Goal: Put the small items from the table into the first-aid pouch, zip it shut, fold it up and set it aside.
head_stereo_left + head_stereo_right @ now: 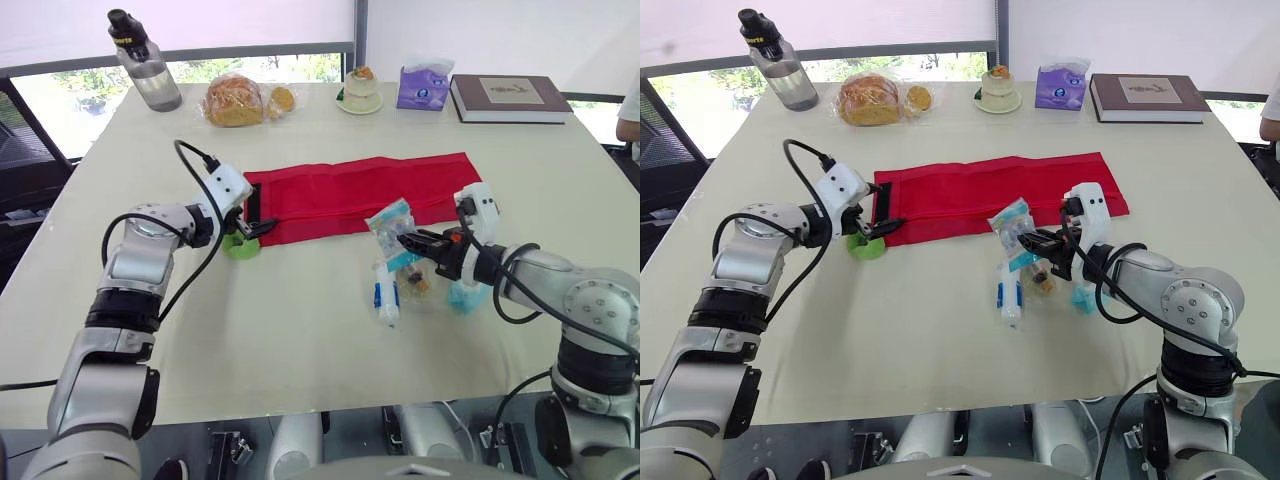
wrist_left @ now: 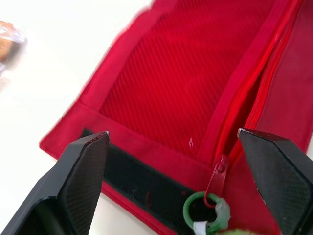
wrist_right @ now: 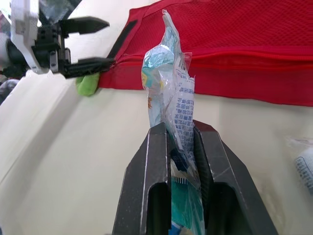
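A red pouch (image 1: 360, 195) is laid out flat and unfolded across the middle of the table (image 1: 300, 340); a black strip (image 2: 142, 183) is seen across its left end, and the zip pull (image 2: 215, 178) is found just beside that strip, with a green tag (image 1: 240, 247) hung on it and lying on the table at the pouch's corner.

The left gripper (image 1: 258, 226) is held over that left end, its fingers (image 2: 85, 166) spread wide apart with nothing between them; whether they touch the cloth cannot be told.

The right gripper (image 1: 404, 240) is positioned just in front of the pouch's near edge, towards its right half; its fingers are clamped on a clear packet (image 1: 390, 222), which is held upright and clear of the table.

Below the packet, a white tube (image 1: 386, 297) and a small bag (image 1: 418, 284) are left lying on the table close together; a teal item (image 1: 462, 298) is partly hidden beside the right gripper.

Along the far edge of the table a bottle (image 1: 142, 62), a bagged loaf (image 1: 236, 100), a tissue pack (image 1: 424, 86) and a book (image 1: 510, 98) are set, well apart from the pouch.
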Available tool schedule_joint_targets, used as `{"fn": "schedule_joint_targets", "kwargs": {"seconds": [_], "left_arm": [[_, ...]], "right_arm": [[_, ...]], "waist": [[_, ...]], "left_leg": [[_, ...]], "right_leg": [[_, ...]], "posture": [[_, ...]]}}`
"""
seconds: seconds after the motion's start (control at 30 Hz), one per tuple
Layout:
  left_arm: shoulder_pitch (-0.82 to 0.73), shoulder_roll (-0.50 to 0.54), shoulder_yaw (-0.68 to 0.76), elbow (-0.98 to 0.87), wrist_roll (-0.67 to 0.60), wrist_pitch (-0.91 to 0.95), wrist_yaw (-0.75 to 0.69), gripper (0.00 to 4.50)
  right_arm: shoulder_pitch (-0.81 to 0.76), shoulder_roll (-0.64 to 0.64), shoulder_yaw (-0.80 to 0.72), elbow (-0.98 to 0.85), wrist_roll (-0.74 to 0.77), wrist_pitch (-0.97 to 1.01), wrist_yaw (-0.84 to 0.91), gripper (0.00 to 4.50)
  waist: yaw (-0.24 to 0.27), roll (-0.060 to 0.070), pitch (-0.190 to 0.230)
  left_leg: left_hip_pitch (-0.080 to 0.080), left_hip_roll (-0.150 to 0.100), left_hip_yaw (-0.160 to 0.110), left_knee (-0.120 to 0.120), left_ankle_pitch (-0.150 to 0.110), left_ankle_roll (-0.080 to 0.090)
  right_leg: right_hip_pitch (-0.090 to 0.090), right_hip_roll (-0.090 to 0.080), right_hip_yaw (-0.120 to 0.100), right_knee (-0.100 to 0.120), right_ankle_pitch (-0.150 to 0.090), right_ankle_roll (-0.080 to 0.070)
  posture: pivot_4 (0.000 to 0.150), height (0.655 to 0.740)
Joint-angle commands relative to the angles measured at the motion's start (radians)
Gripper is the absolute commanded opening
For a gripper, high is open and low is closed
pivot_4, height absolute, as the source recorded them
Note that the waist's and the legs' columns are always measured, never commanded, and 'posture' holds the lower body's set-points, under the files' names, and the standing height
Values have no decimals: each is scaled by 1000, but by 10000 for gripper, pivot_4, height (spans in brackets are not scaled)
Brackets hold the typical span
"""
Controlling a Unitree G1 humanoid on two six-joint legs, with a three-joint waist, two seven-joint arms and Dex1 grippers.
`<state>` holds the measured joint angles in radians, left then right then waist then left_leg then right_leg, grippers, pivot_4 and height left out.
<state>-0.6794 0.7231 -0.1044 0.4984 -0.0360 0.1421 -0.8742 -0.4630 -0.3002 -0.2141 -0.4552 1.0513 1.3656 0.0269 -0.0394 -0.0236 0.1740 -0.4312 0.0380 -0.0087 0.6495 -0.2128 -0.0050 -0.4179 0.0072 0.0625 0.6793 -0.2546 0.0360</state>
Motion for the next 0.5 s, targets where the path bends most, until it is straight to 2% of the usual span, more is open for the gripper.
{"fn": "schedule_joint_targets", "kwargs": {"seconds": [0.03,0.17,0.27,0.4,0.43,0.5], "left_arm": [[-56,-31,-33,73,52,-57,7,44792],[-103,-68,-34,142,70,-84,11,44792],[-124,-72,-45,181,99,-133,7,37057],[-142,-78,-62,222,126,-193,5,18667],[-145,-82,-61,229,125,-200,1,12872],[-151,-88,-59,239,126,-213,-5,5945]], "right_arm": [[-4,9,-17,-30,6,-31,-16,920],[-3,5,-15,-29,-1,-44,-20,920],[5,-9,0,-34,-13,-53,-6,920],[13,-7,11,-40,-14,-64,-1,920],[14,-4,13,-40,-13,-67,-2,920],[15,0,15,-39,-14,-71,-3,920]], "waist": [[1,0,0],[2,0,0],[1,0,0],[-2,0,0],[-2,0,0],[-1,0,0]], "left_leg": [[0,0,0,0,0,0],[0,0,0,0,0,0],[0,0,0,0,0,0],[0,0,0,0,0,0],[0,0,0,0,0,0],[0,0,0,0,0,0]], "right_leg": [[0,0,0,0,0,0],[0,0,0,0,0,0],[0,0,0,0,0,0],[0,0,0,0,0,0],[0,0,0,0,0,0],[0,0,0,0,0,0]], "posture": [[1500,7400],[1500,7400],[1500,7400],[1500,7400],[1500,7400],[1500,7400]]}}
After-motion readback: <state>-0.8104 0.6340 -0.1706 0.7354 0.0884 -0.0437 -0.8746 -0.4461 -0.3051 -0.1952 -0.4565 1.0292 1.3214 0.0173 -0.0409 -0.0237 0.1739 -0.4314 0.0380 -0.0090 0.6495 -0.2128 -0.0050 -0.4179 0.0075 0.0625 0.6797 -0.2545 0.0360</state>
